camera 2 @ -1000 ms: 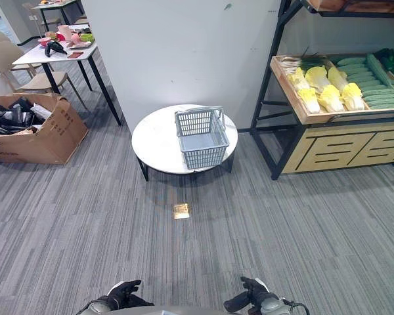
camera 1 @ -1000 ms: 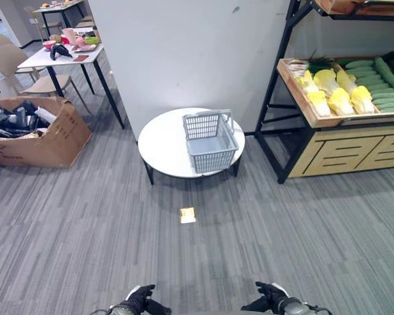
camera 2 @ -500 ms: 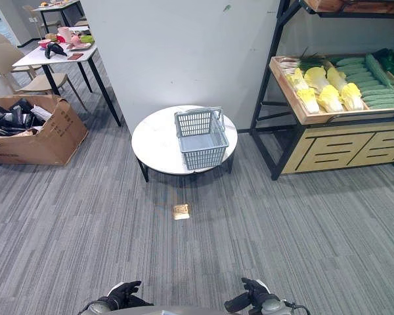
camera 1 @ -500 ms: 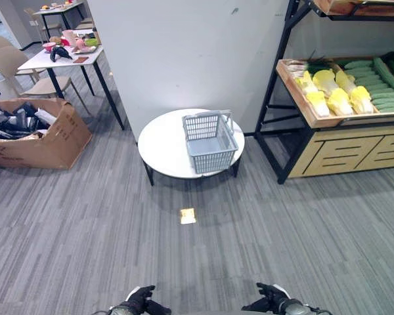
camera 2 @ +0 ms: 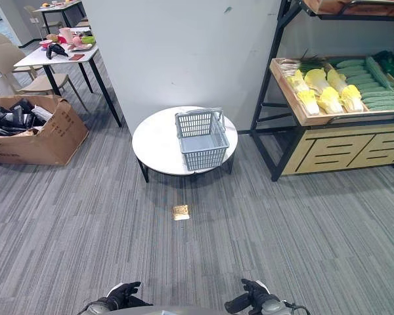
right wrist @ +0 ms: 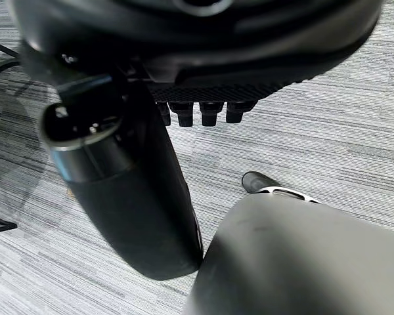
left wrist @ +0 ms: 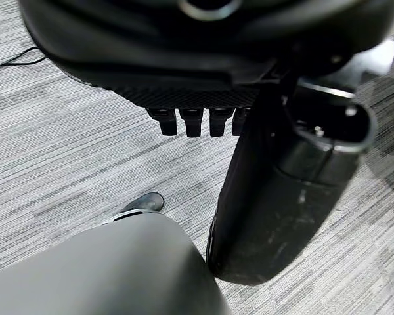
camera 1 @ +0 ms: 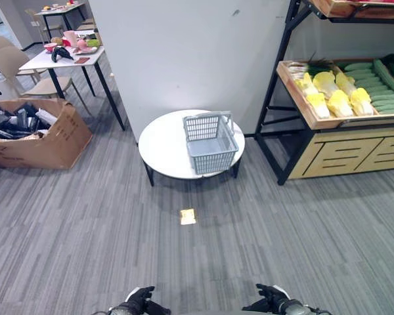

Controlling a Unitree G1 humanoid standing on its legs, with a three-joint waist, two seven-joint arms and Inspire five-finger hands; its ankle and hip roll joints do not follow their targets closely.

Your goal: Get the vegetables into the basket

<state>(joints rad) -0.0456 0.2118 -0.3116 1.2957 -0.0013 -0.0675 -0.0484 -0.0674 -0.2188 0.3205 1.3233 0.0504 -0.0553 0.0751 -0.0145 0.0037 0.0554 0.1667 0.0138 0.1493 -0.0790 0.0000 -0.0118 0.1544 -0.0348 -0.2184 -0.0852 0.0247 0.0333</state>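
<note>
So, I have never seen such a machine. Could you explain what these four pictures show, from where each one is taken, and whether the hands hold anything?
This is a humanoid robot standing on a carpeted floor. The two wide pictures come from a stereo camera on its head, looking down. Its left hand and right hand show at the bottom edge. The two close pictures come from wrist cameras, each looking along its own dark hand; the fingers are relaxed and hold nothing. Ahead, a grey basket stands empty on a round white table. The vegetables, yellow cabbages and green cucumbers, lie in a wooden tray on the shelf to the right.
</note>
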